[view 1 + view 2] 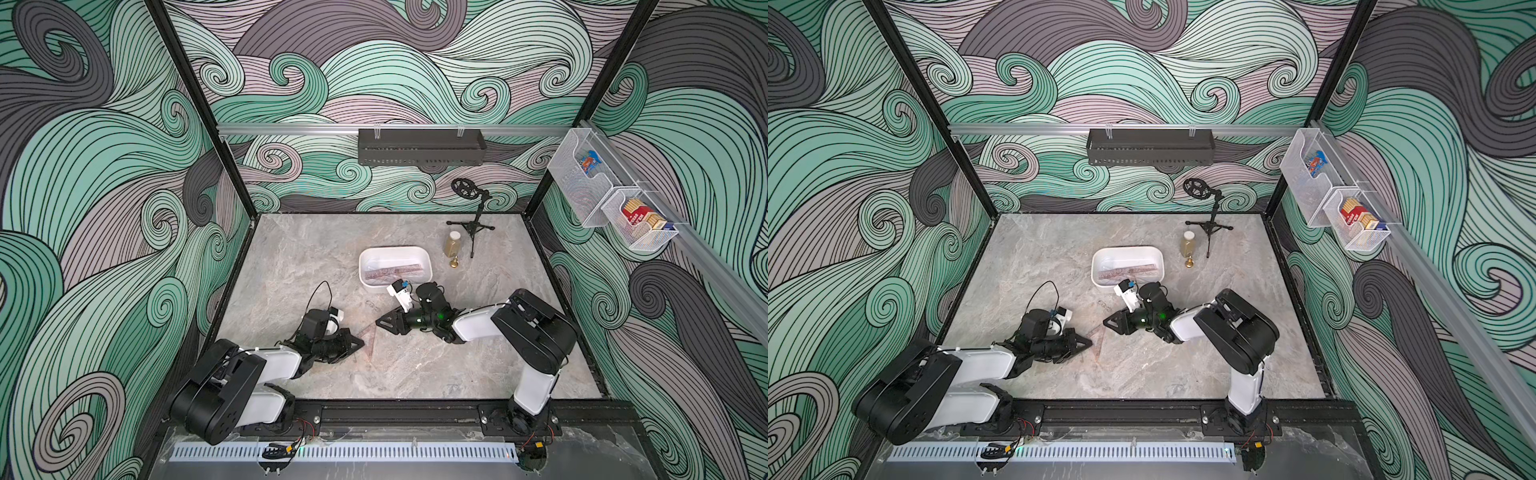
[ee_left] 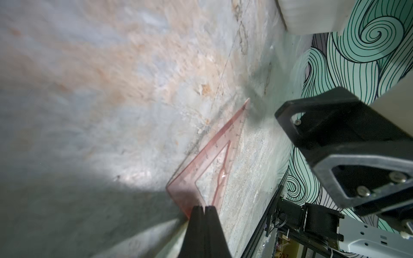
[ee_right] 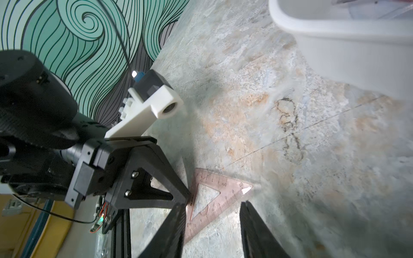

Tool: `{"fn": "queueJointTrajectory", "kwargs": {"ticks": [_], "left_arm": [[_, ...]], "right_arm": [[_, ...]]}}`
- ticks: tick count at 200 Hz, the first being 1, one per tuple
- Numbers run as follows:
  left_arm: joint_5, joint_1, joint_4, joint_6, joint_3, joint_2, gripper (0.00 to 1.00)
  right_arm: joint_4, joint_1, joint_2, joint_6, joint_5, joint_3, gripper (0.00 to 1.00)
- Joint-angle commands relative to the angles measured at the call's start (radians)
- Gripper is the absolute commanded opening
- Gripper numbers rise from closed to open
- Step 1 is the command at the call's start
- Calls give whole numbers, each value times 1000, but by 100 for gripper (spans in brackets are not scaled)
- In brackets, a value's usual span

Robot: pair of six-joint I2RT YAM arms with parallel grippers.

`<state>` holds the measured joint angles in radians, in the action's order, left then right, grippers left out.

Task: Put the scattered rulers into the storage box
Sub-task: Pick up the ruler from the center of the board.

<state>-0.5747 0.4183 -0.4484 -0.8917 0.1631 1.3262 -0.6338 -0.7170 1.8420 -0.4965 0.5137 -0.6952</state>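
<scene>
Only one reddish set square (image 2: 202, 160) is out on the surface, between my two arms. My left jaws are pinched tight on its corner. My right jaws sit partly open right by it, holding nothing. There's one white box (image 1: 365, 266) nearby with reddish rulers (image 1: 392, 272) inside, but I can't count them.

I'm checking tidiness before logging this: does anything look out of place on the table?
Yes: one reddish set square lies on the table, outside the storage box where the other rulers sit.
</scene>
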Motion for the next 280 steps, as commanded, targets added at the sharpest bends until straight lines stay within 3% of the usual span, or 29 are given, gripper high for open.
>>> {"fn": "queueJointTrajectory", "kwargs": {"ticks": [1,64,93,123,199,252,280], "left_arm": [[44,-19,78,38,-18,19,0],[20,-70,67,56,-57,31,0],[3,-74,52,59,-53,58,0],[15,-75,81,67,-40,31,0],[62,-82,119,59,31,48,0],[71,-82,125,61,78,75,0],[86,-85,177,74,124,37,7]], "right_arm": [[67,7,40,18,-11,-30,53],[34,3,121,-36,34,-73,56],[-15,-7,155,-76,58,-70,51],[-40,-14,144,-87,68,-32,44],[-91,-85,30,-139,57,90,42],[-129,-134,82,-158,63,73,42],[-129,-151,114,-154,70,37,42]]}}
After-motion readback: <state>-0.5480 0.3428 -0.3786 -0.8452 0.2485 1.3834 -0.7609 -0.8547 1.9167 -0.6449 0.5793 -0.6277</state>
